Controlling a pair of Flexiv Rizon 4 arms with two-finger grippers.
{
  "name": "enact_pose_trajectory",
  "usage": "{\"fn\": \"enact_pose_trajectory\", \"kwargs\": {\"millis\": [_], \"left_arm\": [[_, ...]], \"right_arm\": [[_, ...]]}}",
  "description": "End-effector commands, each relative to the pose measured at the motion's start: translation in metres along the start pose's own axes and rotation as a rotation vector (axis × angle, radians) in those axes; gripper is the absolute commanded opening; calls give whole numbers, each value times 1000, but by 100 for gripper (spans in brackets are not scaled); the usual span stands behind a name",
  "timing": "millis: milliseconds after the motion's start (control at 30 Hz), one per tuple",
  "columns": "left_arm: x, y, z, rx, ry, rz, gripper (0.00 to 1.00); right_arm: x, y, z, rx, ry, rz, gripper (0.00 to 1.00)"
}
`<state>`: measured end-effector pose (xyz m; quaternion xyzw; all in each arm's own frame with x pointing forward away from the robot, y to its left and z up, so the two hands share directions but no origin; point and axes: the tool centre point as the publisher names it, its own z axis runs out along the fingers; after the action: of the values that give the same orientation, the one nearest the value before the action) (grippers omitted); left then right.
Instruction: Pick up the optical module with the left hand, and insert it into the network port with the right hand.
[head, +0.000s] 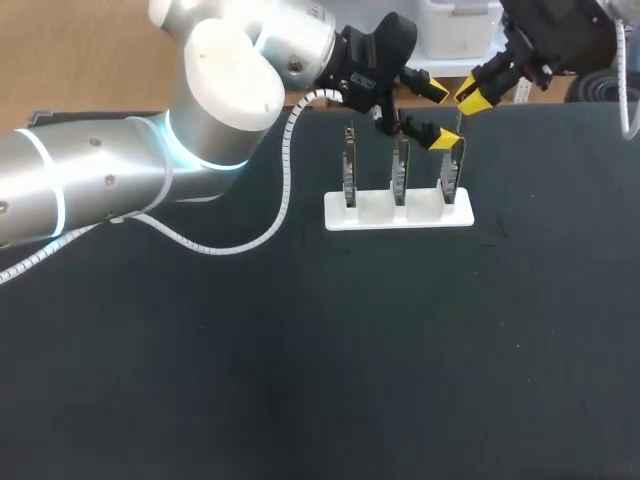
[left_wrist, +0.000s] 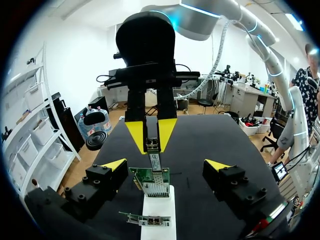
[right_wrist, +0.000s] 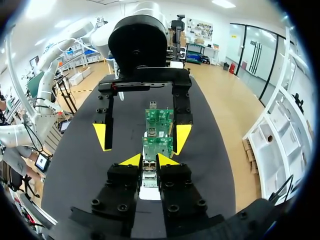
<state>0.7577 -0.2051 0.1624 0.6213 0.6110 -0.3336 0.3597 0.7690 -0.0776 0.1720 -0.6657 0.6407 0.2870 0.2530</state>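
Optical module (left_wrist: 154, 159) between right fingers (left_wrist: 134, 134), over end circuit board (left_wrist: 151, 183).

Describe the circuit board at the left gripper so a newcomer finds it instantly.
A white holder on the black table carries three upright circuit boards in a row. Yours is the right-end board in the head view, the only one between the left gripper's open jaws.

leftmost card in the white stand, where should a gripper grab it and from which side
Probably its free top end, coming straight down from above: the leftmost card stands upright in the white stand, bottom seated, nothing over it.
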Motion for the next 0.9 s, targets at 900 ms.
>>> {"fn": "enact_pose_trajectory", "kwargs": {"millis": [900], "left_arm": [[1, 0, 0, -2, -1, 1, 100]], "right_arm": [[1, 0, 2, 1, 3, 3, 0]]}}
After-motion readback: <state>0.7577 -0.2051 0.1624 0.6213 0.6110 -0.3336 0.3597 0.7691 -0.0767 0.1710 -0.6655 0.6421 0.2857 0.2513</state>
